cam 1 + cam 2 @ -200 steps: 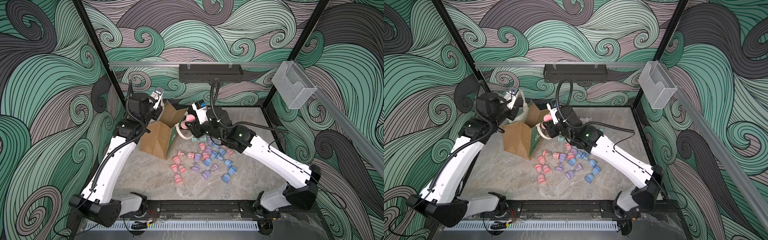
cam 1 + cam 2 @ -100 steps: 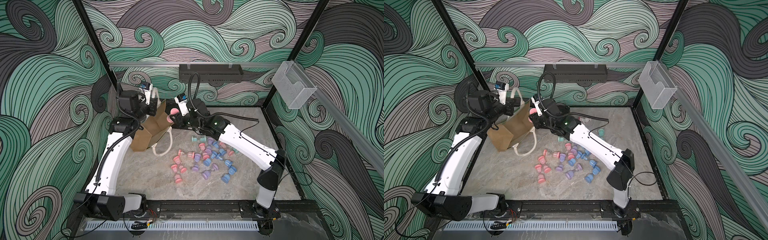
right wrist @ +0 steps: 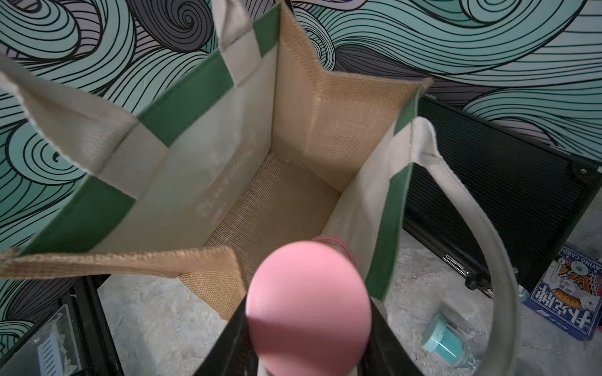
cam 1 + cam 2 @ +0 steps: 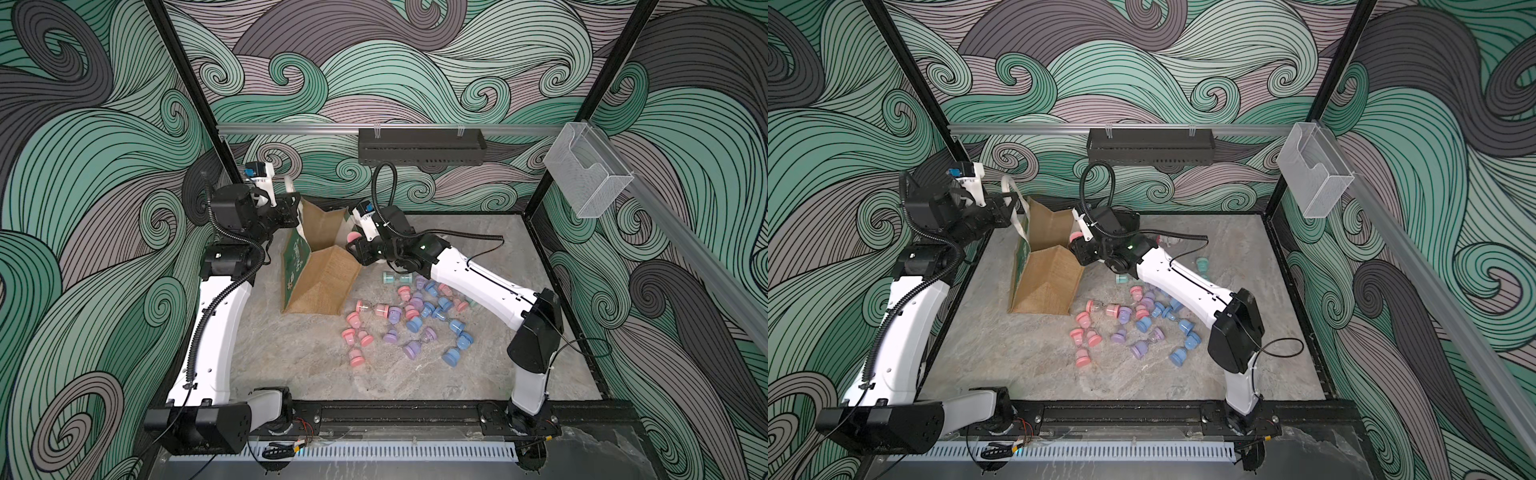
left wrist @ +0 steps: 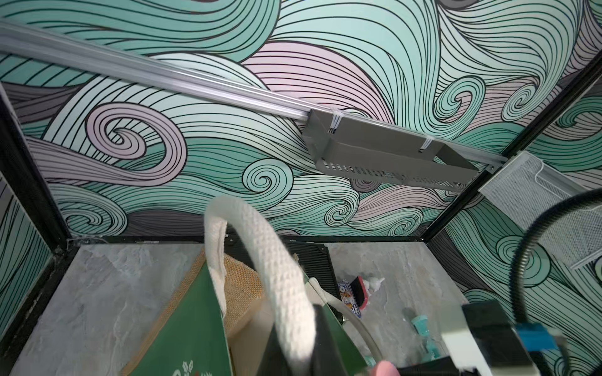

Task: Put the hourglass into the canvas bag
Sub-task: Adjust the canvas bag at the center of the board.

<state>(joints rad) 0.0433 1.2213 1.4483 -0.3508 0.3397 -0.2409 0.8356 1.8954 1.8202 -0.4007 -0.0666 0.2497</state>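
The canvas bag [image 4: 322, 272] [image 4: 1048, 282] stands upright at the back left of the table, with its mouth open. My left gripper [image 4: 292, 206] [image 4: 1010, 206] [image 5: 299, 348] is shut on one cream handle [image 5: 260, 260] and holds it up. My right gripper [image 4: 354, 246] [image 4: 1079, 246] [image 3: 308, 341] is shut on a pink hourglass [image 4: 353, 237] [image 4: 1074, 236] [image 3: 308, 302] at the right rim of the bag's mouth. In the right wrist view the hourglass's round cap covers the near corner of the bag's bare floor [image 3: 277, 201]. The bag's other handle [image 3: 472, 228] hangs outside.
Several pink, purple and blue hourglasses [image 4: 411, 316] lie scattered right of the bag, with a teal one [image 4: 392, 277] nearer it. A flat black case [image 3: 488, 201] and a playing-card box [image 3: 566, 293] lie behind. A black tray [image 4: 419, 145] and a clear holder [image 4: 586, 178] hang on the walls.
The bag leaned over to the right half a second ago and now stands upright again. My right gripper with the hourglass has come down slightly to the mouth's rim.
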